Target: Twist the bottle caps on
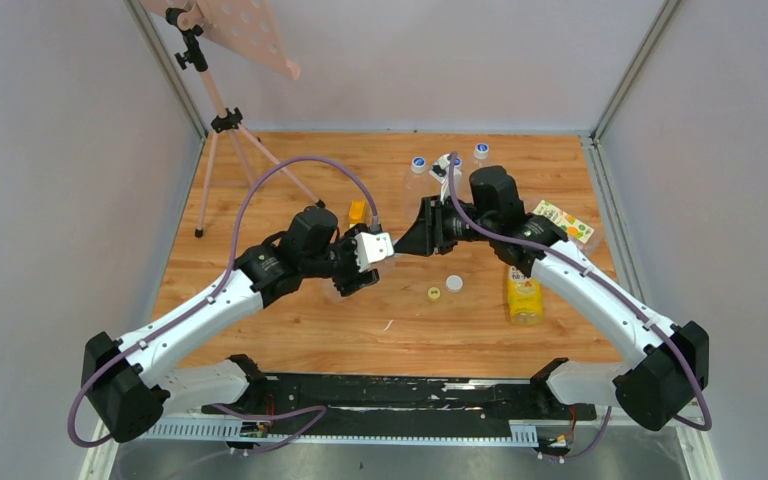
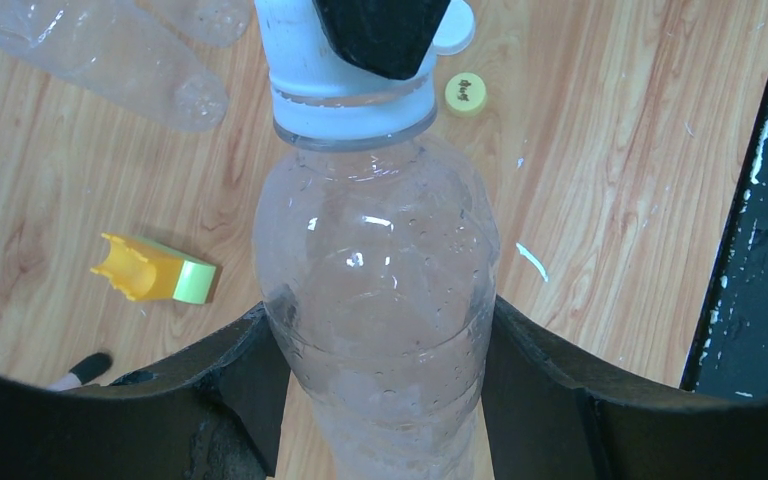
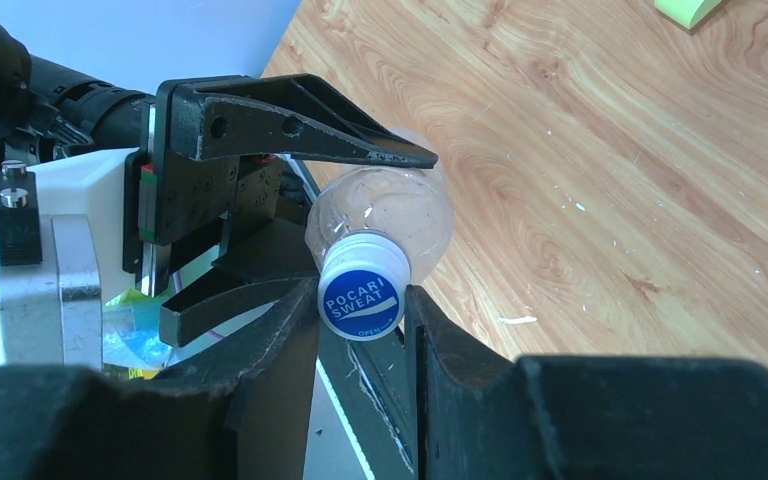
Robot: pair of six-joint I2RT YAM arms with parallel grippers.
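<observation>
My left gripper [image 2: 385,370] is shut on the body of a clear bottle [image 2: 375,260] and holds it off the table, neck pointing at the right arm. My right gripper [image 3: 362,320] is shut on the blue cap [image 3: 362,298] with white writing, which sits on that bottle's neck [image 2: 350,100]. In the top view the two grippers meet mid-table, left [image 1: 385,258] and right [image 1: 407,240]. A yellow cap [image 1: 434,293] and a white cap [image 1: 454,283] lie loose on the table. A yellow bottle [image 1: 525,292] lies on its side at the right.
Three more clear bottles with blue caps [image 1: 418,165] [image 1: 481,150] are at the back. A small orange-and-green block [image 1: 358,211] lies behind the left gripper. A sticker sheet [image 1: 566,222] lies at the right. A tripod [image 1: 222,125] stands at the back left.
</observation>
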